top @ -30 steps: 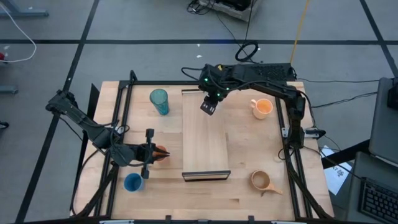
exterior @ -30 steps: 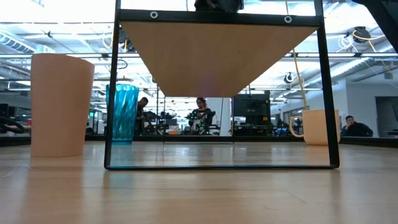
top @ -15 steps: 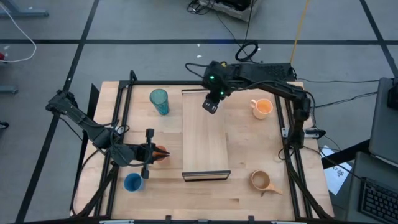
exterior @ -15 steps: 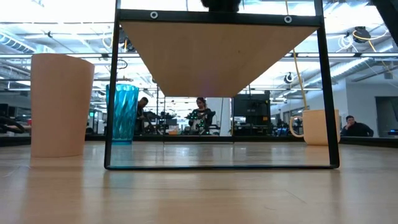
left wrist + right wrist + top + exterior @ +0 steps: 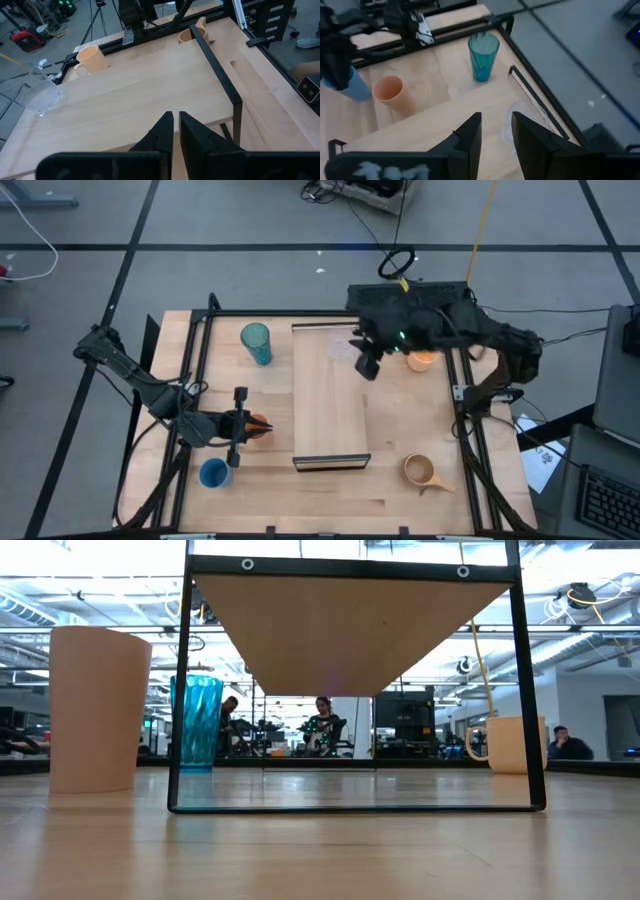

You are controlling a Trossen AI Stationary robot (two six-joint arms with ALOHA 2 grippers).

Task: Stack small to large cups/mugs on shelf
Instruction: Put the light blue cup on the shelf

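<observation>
Clear glass cup (image 5: 345, 346) on shelf (image 5: 330, 420), just beside right end effector (image 5: 368, 366)

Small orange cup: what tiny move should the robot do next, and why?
Probably open the left tool: its fingers are shut and empty beside the small orange cup. The clear glass cup already stands on the shelf.

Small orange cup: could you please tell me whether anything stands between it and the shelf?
Nothing visible does. The small orange cup sits on the table beside the shelf's left edge, with only bare table between. The left gripper is on the cup's other side, and the shelf top nearby is bare.
</observation>
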